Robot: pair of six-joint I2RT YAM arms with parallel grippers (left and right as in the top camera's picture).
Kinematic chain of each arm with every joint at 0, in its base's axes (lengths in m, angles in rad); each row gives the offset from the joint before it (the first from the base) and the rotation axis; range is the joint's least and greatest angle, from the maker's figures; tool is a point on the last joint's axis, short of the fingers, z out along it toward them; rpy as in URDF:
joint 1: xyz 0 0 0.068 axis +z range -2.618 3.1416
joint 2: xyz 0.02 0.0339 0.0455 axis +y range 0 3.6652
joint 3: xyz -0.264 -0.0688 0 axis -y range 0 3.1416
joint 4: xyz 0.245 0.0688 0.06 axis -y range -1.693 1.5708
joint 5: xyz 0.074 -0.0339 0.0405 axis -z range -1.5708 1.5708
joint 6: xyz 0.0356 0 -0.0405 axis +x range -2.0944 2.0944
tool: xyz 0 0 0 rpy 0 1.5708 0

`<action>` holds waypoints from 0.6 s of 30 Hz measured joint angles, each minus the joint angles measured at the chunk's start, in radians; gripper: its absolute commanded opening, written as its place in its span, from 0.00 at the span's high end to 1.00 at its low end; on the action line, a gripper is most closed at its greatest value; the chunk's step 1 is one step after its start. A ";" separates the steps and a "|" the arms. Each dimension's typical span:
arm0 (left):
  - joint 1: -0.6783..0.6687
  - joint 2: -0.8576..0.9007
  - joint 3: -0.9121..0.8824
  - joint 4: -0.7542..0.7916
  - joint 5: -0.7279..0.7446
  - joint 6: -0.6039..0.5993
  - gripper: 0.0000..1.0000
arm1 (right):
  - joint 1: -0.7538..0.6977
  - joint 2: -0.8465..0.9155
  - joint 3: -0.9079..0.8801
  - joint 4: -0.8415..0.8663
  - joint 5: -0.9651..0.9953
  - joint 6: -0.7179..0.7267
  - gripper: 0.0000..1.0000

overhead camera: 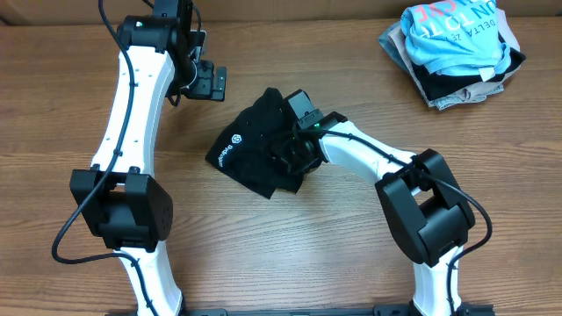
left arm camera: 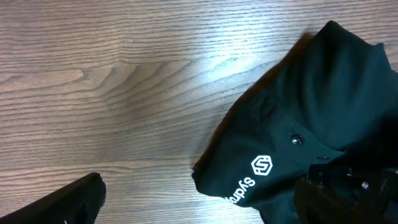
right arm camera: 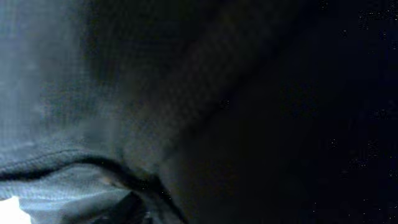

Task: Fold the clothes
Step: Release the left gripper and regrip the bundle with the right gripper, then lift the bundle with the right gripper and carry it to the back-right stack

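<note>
Because the wooden counter point(overhead camera: 79, 105) looks smooth, the black shirt point(overhead camera: 250, 158) could slide rather than open out if it is dragged. It lies bunched in a lump at mid-counter, well apart from the folded stack point(overhead camera: 452, 53) in the far right corner. The right hand point(overhead camera: 294, 145) is buried in the cloth and its own camera sees only dark fabric, so I cannot tell whether it is apart or clamped on anything. A pull from there may catch several layers at once and tighten the lump. The left hand point(overhead camera: 213, 83) hangs apart and empty near the shirt's far left edge, so nothing pins the fabric. The small white logo point(left arm camera: 262, 165) may end up creased inside.
</note>
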State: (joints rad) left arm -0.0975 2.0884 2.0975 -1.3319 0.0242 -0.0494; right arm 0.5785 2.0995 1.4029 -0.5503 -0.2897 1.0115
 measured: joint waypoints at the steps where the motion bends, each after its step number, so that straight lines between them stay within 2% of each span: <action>1: 0.000 0.000 0.000 0.000 0.000 0.000 0.00 | 0.000 0.001 0.000 0.005 0.001 -0.003 0.69; 4: 0.000 0.000 0.000 0.000 0.000 0.000 0.00 | 0.000 0.006 0.000 0.015 0.002 -0.018 0.84; 11: 0.000 0.000 0.000 0.000 0.000 0.000 0.00 | -0.029 0.020 0.021 0.009 -0.044 -0.157 0.96; 18: 0.000 0.000 0.000 0.018 0.000 0.000 0.00 | -0.122 0.049 0.168 -0.114 -0.125 -0.345 0.96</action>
State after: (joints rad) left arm -0.0975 2.0884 2.0975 -1.3140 0.0242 -0.0494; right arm 0.4568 2.1483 1.5707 -0.6647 -0.4145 0.6666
